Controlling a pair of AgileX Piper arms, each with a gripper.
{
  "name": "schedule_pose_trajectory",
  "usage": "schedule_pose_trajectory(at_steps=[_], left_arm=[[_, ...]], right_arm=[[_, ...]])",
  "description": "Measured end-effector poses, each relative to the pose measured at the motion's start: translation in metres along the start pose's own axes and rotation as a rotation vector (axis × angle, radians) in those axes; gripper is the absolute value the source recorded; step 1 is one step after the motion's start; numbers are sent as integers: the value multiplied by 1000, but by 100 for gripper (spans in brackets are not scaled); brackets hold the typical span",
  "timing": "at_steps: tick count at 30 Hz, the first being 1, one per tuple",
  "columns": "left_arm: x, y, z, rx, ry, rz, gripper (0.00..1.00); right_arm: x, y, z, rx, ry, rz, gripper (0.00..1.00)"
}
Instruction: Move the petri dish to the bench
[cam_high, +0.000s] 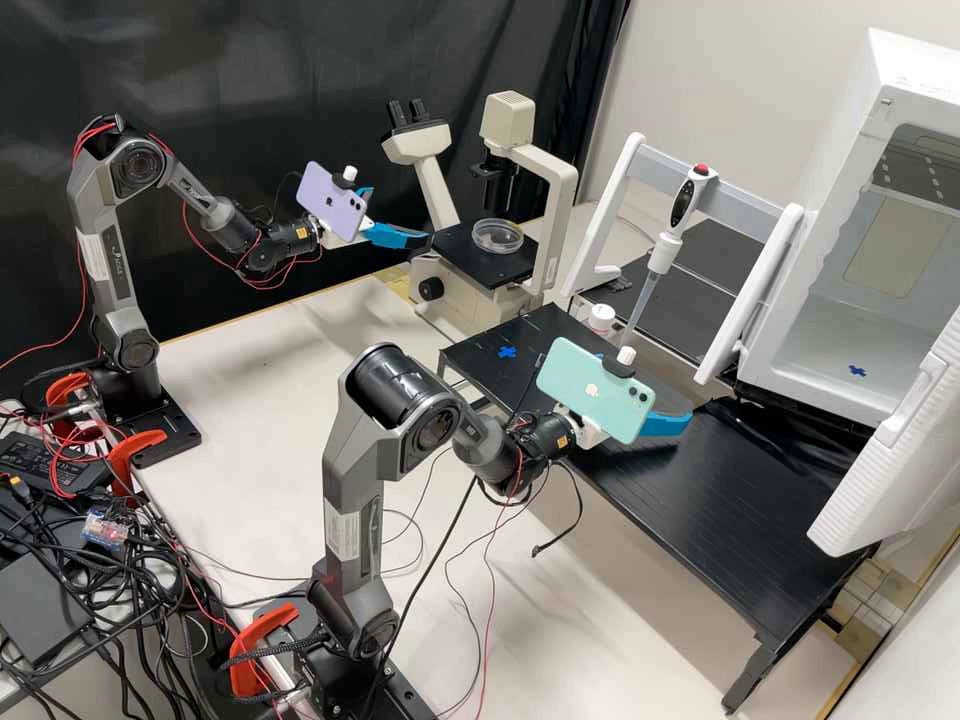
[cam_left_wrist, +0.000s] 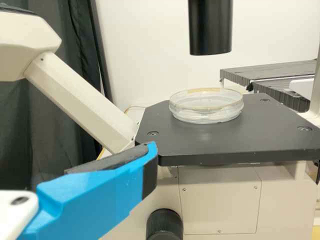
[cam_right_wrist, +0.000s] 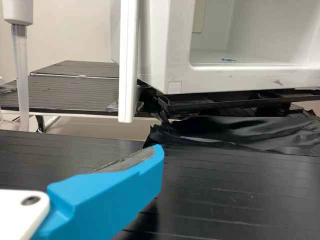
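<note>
I saw the clear, round petri dish (cam_left_wrist: 206, 107) on the flat, black microscope stage (cam_left_wrist: 220, 142), the blue-fingered left gripper (cam_high: 402, 214) released near it, probably for side grasping, the matching right gripper (cam_high: 664, 392) also unclenched.

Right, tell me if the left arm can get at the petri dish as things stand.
Probably yes: the left arm hangs beside the microscope, and nothing stands between it and the petri dish on the black platform. The black tube overhead might hinder a grab from above.
</note>
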Motion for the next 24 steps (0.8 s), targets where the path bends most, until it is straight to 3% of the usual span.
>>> schedule_pose_trajectory(at_steps=[13, 19, 24], left_arm=[[0, 0, 0, 0, 0, 0, 100], [0, 0, 0, 0, 0, 0, 100], [0, 0, 0, 0, 0, 0, 100]], right_arm=[[-4, -1, -5, 12, 9, 1, 100], [-15, -12, -38, 2, 110, -25, 100], [-25, -32, -73, -60, 231, -83, 100]])
